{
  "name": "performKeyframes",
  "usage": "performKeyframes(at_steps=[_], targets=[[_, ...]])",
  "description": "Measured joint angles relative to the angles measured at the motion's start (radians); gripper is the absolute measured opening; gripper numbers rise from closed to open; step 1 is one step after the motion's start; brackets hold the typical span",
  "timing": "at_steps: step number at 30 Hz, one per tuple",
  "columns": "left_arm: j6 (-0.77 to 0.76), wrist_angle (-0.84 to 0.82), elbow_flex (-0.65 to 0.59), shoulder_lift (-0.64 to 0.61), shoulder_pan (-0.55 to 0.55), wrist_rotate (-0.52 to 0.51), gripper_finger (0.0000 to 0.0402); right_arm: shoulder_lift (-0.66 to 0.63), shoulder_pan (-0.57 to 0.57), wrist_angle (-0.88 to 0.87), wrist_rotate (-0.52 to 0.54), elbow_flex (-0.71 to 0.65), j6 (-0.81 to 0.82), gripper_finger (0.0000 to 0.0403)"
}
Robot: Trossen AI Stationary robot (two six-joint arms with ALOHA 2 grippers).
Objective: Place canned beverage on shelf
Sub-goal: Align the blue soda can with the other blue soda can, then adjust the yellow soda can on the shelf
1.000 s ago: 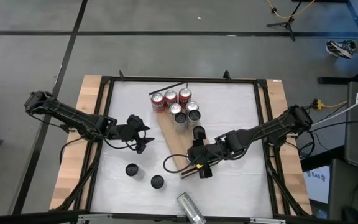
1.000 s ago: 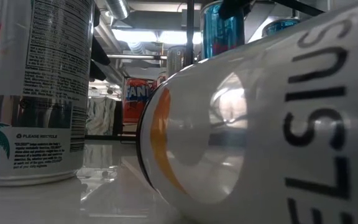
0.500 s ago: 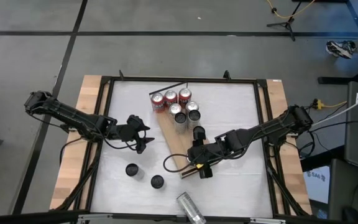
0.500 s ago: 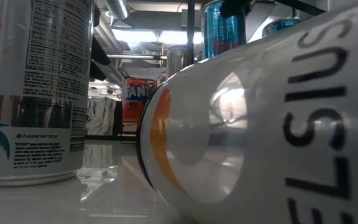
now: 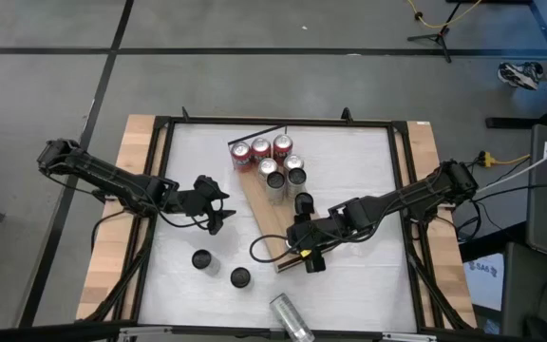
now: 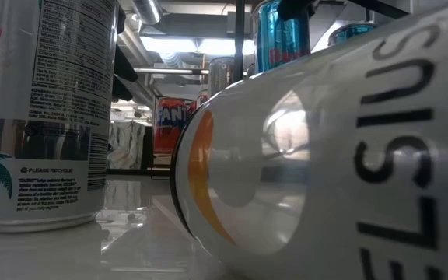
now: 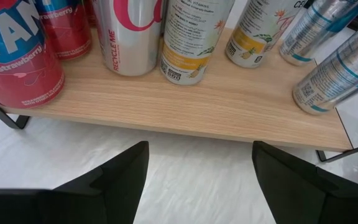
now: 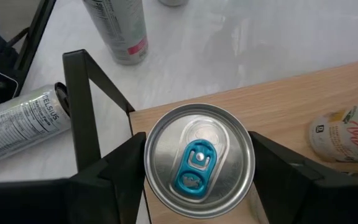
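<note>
My right tool grips a blue-tabbed can above the near end of the shelf, mid-tabletop. My left tool waits open, left of the shelf.

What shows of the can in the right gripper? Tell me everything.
The can stands upright and unopened. It has a round silver metal top with a blue pull tab lying flat, and the low view shows a shiny blue side. The right gripper is shut on it, with one dark finger pressed against each side. It sits over the end of the wooden shelf, close to the black rail. Whether its base rests on the wood cannot be seen.
</note>
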Motion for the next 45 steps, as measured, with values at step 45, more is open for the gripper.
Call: performKeyframes(at_steps=[45], targets=[[0.000, 0.000, 0.000, 0.000, 0.000, 0.000, 0.0279, -0.022, 0.002, -0.223, 0.064, 0.202, -0.054, 0.0359]])
